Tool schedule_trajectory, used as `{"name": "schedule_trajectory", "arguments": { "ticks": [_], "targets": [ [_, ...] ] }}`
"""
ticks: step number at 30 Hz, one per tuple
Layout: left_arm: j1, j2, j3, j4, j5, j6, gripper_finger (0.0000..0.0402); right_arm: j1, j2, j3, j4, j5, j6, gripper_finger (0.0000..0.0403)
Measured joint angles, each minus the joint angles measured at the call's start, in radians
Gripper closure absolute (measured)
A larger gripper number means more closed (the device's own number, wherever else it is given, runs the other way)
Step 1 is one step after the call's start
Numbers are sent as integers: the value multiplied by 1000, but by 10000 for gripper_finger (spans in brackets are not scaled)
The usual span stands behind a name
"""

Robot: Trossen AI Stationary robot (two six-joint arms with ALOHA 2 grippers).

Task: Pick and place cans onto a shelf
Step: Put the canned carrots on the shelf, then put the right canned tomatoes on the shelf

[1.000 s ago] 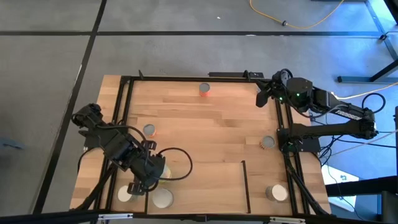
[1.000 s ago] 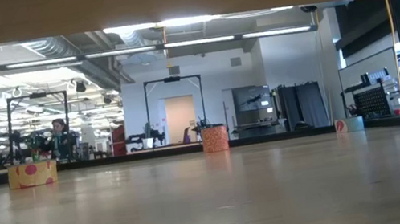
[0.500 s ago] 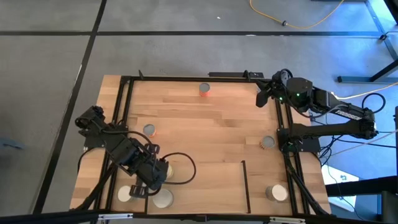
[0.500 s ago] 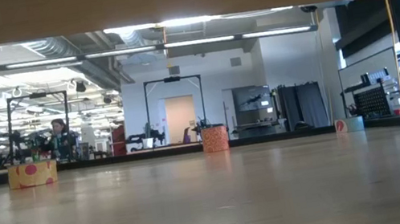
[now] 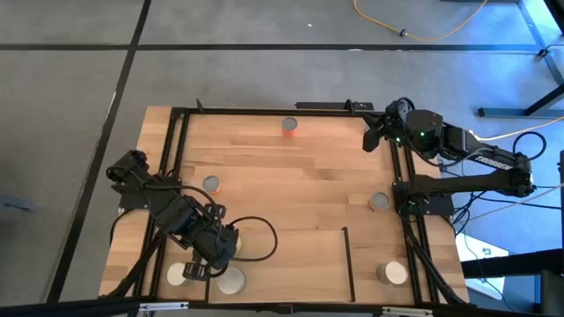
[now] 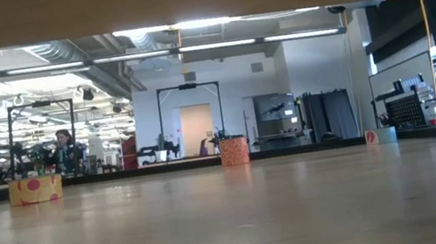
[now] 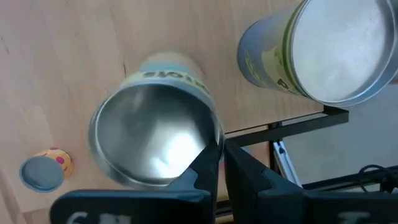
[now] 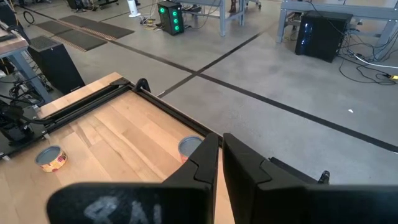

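A silver-topped can (image 7: 155, 140) stands upright at the shelf's (image 5: 291, 264) near-left corner, just beside a white-topped can (image 5: 231, 280) and a cream-topped can (image 5: 177, 274). The left gripper (image 7: 222, 163) hangs at the cream-topped can's rim, fingers nearly together, seemingly gripping nothing. The right gripper (image 8: 220, 155), almost closed and empty, waits above the table's far-right corner.

A grey concrete floor (image 5: 264, 79) crossed by dark lines (image 5: 264, 47) surrounds the table. A yellow cable (image 5: 414, 31) lies on it. Beyond, ceiling strip lights (image 6: 188, 49), a bright doorway (image 6: 195, 130) and dark computer cases (image 8: 320, 37).
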Motion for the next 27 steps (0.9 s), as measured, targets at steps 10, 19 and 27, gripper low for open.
{"name": "schedule_trajectory", "arguments": {
  "ticks": [10,19,27],
  "targets": [
    [22,0,0,0,24,2,371,0,0,0,0,0,0,375],
    [31,0,125,0,-54,1,372,0,0,0,1,-64,0,391],
    [30,-1,293,0,-294,-26,372,0,0,0,1,-172,-29,398]
  ]
}}
